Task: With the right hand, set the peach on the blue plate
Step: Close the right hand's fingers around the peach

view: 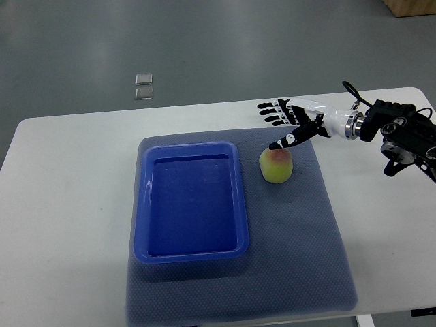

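On the grey mat (306,238), just beside the empty blue plate (191,201), the peach (276,165) is not yet picked up, and it is only neared by the right hand (289,121), whose fingers (271,109) are spread and hold nothing, so lifting and placing are left.

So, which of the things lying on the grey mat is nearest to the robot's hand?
The peach: it sits just below the right hand, whose thumb reaches almost to its top. The blue plate lies further away, left of the peach.
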Robot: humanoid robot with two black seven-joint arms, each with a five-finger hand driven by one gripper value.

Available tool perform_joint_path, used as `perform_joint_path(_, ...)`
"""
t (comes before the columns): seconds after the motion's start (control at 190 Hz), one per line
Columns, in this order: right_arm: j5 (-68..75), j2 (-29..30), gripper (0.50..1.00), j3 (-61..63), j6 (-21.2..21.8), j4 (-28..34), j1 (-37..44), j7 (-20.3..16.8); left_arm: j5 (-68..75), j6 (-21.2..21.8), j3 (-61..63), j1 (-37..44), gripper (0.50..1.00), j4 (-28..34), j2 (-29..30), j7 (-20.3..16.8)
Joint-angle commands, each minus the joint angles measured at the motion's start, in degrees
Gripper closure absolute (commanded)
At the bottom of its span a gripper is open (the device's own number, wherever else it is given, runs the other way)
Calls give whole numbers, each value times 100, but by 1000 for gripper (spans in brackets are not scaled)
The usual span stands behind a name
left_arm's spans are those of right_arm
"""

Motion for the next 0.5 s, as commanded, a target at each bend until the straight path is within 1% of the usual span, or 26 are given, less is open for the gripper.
perform_joint_path(0.0,-713,-35,579,-42,-121,8,12,64,1,0,-2,0,500,-2,0,7)
perform_joint_path(0.195,-1566,-44,579,-174,-50,87,134,73,1,0,-2,0,500,6,0,7)
perform_joint_path(0.29,-1592,-53,579,-306,-24,122,231,91,1,0,-2,0,500,6,0,7)
perform_joint_path(0.295,-1592,-87,577,-515,11,140,310,134,1,0,-2,0,500,6,0,7)
perform_joint_path(0.358,-1592,-123,579,-675,29,140,442,170,1,0,-2,0,500,6,0,7)
perform_joint_path(0.495,-1619,-70,576,-851,29,140,504,179,1,0,-2,0,500,6,0,7)
